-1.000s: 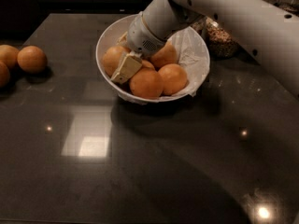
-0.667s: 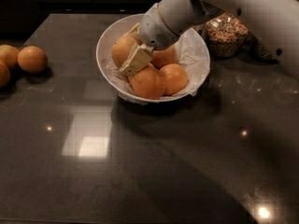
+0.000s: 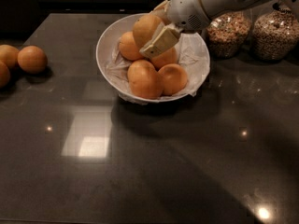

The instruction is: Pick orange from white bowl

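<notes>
The orange (image 3: 144,27) is clamped in my gripper (image 3: 154,31), just above the others (image 3: 145,78) at the far side of the bowl (image 3: 105,64). The nearer finger (image 3: 161,40) grips off-centre. I judge the round skin may slip and the orange drop back, knocking fruit out. The arm could also clip the jars (image 3: 229,34) on the right.

You'll see the gripper (image 3: 154,31) clamped on the orange (image 3: 141,28), holding it over the white bowl (image 3: 103,48) near its far rim. Five other oranges (image 3: 145,78) lie in the bowl's paper lining (image 3: 194,55). Two glass jars (image 3: 229,31) stand behind on the right, and loose oranges (image 3: 32,59) sit well apart at the left.
</notes>
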Available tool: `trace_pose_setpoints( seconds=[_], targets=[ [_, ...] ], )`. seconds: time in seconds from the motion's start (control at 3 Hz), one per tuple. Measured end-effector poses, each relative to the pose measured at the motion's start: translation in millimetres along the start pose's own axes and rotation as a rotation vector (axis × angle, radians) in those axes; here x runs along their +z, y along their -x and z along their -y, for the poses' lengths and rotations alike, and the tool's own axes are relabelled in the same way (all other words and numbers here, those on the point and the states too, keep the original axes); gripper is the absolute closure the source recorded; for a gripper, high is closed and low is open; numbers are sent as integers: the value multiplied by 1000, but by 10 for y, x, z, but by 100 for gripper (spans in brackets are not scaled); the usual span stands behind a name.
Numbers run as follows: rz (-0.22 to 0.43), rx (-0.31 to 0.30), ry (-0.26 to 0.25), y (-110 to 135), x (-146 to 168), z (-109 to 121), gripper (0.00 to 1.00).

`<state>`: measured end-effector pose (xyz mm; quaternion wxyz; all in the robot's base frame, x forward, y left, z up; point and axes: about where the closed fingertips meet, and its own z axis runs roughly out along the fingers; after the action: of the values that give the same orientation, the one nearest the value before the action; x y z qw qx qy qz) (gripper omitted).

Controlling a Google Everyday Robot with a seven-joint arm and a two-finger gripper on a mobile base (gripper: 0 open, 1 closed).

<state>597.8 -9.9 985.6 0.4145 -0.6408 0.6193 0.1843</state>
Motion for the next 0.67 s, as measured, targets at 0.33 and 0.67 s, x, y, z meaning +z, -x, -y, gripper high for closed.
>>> trace_pose_setpoints(
  seconds=[0.33, 0.67],
  targets=[
    [-19, 0, -42, -64, -312, 86, 100],
    [-133, -11, -62, -299, -620, 17, 100]
  ],
)
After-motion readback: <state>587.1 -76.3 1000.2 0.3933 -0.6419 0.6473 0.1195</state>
